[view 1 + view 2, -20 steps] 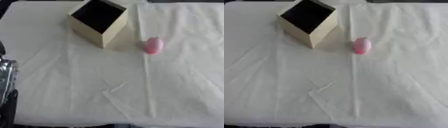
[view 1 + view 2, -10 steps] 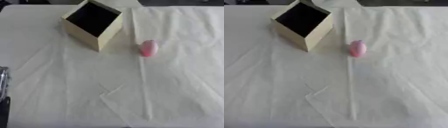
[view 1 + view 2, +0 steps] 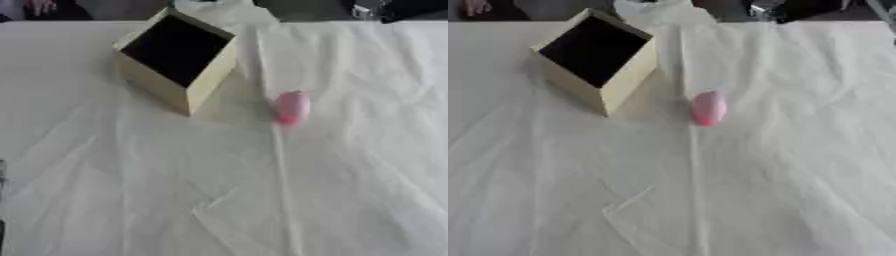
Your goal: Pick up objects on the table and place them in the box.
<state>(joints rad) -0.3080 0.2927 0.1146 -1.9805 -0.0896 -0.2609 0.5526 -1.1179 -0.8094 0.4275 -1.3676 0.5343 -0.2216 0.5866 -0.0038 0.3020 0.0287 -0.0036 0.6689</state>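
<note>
A pale cream, square, open-topped box stands on the far left part of the worktop, turned so that one of its corners points toward the near side. Its inside is dark, and nothing can be made out within it. To the right of the box and slightly nearer lies a small pink, rounded, egg-shaped object, resting on the surface close to the box but apart from it. The worktop is covered by a white, wrinkled cloth; a long straight crease runs from the far edge toward the near edge, passing right by the pink object, and a smaller angular fold sits in the cloth nearer the middle, toward the near side. Along the far edge, past the cloth, there are dark shapes that are too blurred to identify. Neither of the robot's hands shows clearly in either view: only a faint dark sliver appears at the left edge of the left eye view, too little to tell what it is, so the state of the fingers on either side cannot be told.
</note>
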